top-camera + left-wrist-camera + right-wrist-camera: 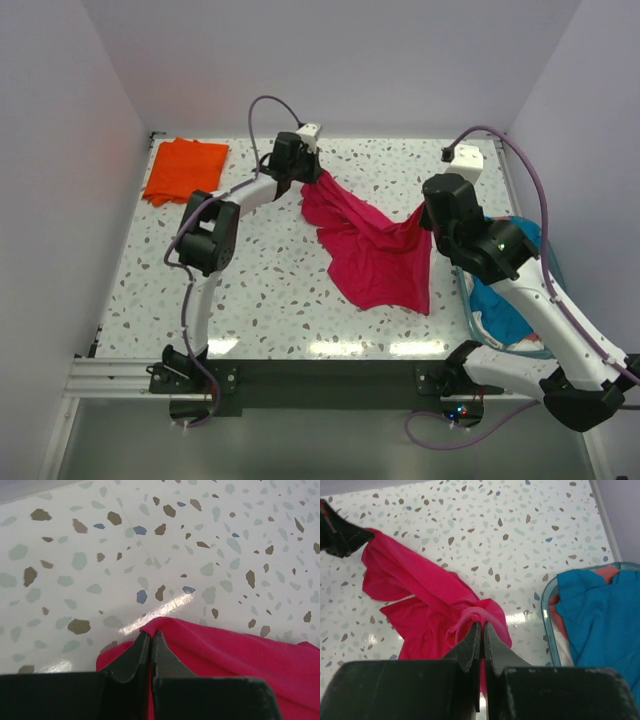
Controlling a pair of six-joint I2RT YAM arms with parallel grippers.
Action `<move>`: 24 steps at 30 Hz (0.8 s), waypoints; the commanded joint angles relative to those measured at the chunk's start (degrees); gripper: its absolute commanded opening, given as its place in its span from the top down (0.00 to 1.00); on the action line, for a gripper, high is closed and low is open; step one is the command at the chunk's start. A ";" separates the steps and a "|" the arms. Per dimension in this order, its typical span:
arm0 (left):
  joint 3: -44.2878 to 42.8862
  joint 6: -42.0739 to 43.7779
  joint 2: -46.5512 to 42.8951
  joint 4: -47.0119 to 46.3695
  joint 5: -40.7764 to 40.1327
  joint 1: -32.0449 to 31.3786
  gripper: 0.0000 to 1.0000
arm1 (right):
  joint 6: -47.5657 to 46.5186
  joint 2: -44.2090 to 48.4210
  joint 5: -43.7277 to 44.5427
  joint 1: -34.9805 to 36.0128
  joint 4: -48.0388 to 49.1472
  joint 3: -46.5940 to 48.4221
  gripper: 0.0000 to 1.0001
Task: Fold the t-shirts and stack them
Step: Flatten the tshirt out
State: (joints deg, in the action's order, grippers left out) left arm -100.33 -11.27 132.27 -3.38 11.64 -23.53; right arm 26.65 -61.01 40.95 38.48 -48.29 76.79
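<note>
Bench (260,290) with a pale top speckled in brown, grey and blue filled the overhead view, with two black-and-white arms reaching over it from the near edge. The magenta-red t-shirt (375,250) lay crumpled near the middle of the bench, slightly to the right, drawn out between the two hands. The left hand (308,178) was at the far middle of the bench. Its wrist camera showed its dark fingers (131,657) pressed together, clamped on a small raised fold at the edge of the magenta-red cloth, low over the bench top. The right hand (428,220) was at the right side of the shirt. Its own camera showed its fingers (468,645) closed tight on a bunched ridge of the same shirt, with the rest of the cloth trailing away in loose folds toward the left hand at the upper left of that view. From the line between the two hands the shirt's body spread toward the near side, lying wrinkled on the bench. The orange t-shirt (185,170) lay in a flat, roughly square shape in the far left corner, well apart from both hands. At the right edge sat a clear blue-rimmed tub (545,610), partly hidden under the right arm. The teal-blue t-shirt (600,615) was heaped inside it, and a strip of the salmon-pink t-shirt (609,573) showed at the tub's far side, touching the teal cloth.
</note>
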 commanded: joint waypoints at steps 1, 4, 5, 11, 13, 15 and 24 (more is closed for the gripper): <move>4.43 -4.20 -12.80 -8.48 0.23 4.27 1.00 | -3.62 -3.75 1.33 -2.17 3.56 6.77 1.00; 7.95 -6.04 -23.77 -9.02 -1.44 7.00 1.00 | -5.47 -6.39 -0.69 -6.56 3.03 12.65 1.00; 8.48 -6.13 -25.90 -8.84 -1.88 7.61 1.00 | -6.34 -6.75 -1.39 -8.49 2.77 14.33 1.00; 12.70 -6.31 -43.74 -5.06 -7.85 10.17 1.00 | -8.63 -8.33 -2.01 -11.15 0.31 28.04 1.00; 14.55 -6.49 -50.75 -3.31 -11.45 10.17 1.00 | -9.16 -8.16 -2.01 -11.15 -0.48 32.51 1.00; 16.12 -7.10 -55.25 -1.64 -15.57 10.26 1.00 | -9.86 -7.54 -2.01 -11.23 -1.36 35.95 1.00; 19.13 -10.35 -74.87 1.44 -24.02 10.26 1.00 | -14.35 -2.97 -6.76 -11.23 -0.23 44.22 1.00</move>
State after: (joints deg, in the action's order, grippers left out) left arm -81.60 -20.03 58.67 -3.68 -6.90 -13.30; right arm 16.21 -65.04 36.10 27.57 -49.91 117.23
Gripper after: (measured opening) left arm 0.028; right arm 0.014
